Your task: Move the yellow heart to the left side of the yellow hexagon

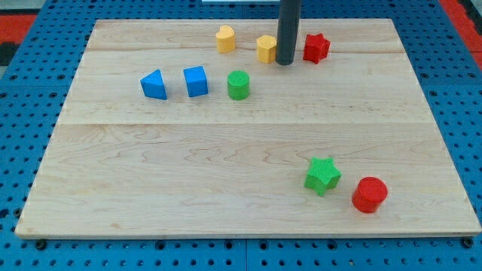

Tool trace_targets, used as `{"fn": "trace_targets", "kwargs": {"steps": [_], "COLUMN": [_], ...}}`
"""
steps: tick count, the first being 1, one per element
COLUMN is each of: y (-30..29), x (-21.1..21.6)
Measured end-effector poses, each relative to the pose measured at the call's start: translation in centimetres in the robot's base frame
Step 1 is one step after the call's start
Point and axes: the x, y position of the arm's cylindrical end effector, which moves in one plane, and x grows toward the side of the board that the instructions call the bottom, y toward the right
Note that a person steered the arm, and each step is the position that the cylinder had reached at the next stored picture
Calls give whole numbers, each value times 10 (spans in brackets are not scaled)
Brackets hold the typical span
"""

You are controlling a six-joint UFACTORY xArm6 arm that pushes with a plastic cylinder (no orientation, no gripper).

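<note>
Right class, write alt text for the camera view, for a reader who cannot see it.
My tip rests on a wooden board near the view's top, between a yellow hexagon and a red star, with a yellow heart further left. Other coloured blocks lie scattered across the board.

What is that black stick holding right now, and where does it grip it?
Nothing is held. My tip has no grip; it only pushes. It stands on the board between the yellow hexagon and the red star, close beside the hexagon's right edge.
</note>
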Motion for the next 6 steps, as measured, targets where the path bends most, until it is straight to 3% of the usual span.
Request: {"fn": "trace_targets", "kwargs": {"steps": [1, 2, 3, 4, 5, 6], "y": [-45, -134, -199, -184, -102, -61], "x": [-1, -21, -63, -104, -111, -96]}}
